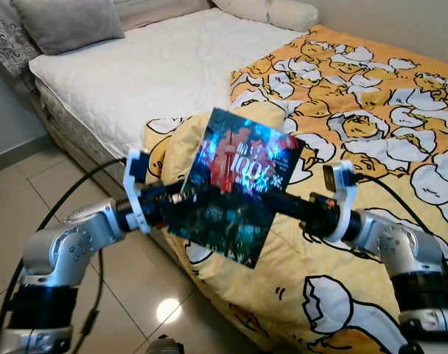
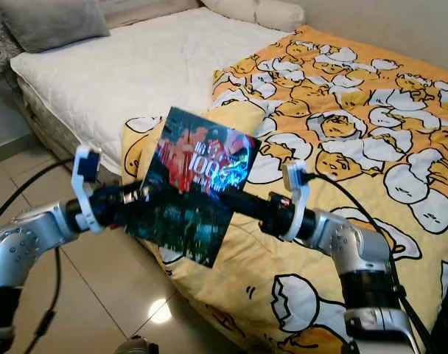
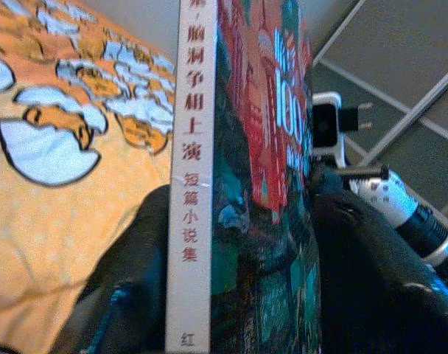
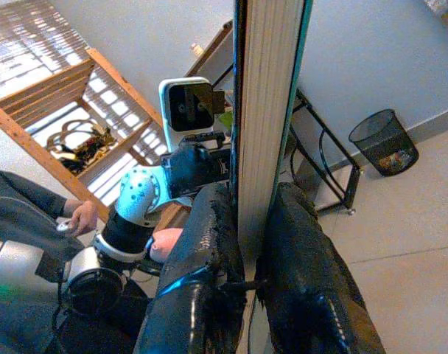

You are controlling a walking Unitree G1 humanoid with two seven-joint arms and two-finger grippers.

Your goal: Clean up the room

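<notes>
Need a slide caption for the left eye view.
Both grippers clamp a book above the blanket.

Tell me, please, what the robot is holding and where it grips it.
A book, held by both: the left gripper clamps its spine edge, the right gripper its page edge.

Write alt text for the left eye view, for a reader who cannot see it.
Two silver robot arms hold a book with a dark, white-lettered cover between them, the left gripper on one edge and the right gripper on the opposite edge. Behind it lies a bed with a yellow egg-patterned blanket and a white mattress.
</notes>
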